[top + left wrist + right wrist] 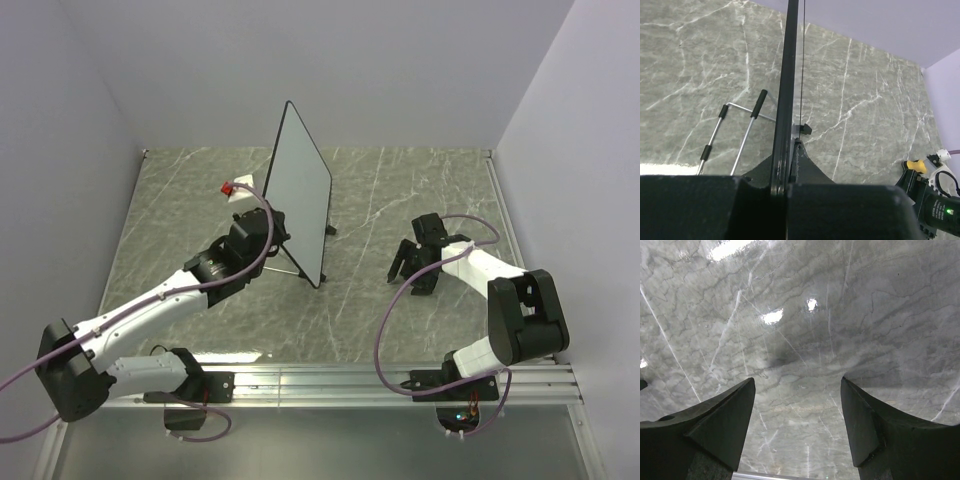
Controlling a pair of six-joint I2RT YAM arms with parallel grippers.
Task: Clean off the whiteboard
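The whiteboard (302, 190) stands nearly upright on the marble table, its white face turned right, with no scribbles visible on it. In the left wrist view it shows edge-on as a thin black rim (786, 75). My left gripper (270, 228) is shut on the board's near left edge, one finger on each side (788, 157). My right gripper (412, 268) is open and empty, low over bare table to the right of the board, apart from it. The right wrist view shows its gripper (797, 382) wide open over bare marble.
The board's wire stand legs (747, 132) with black tips stick out behind it, and a foot (330, 231) rests on the table. A small white connector with a red part (238, 190) sits on my left wrist. Walls enclose the table on three sides.
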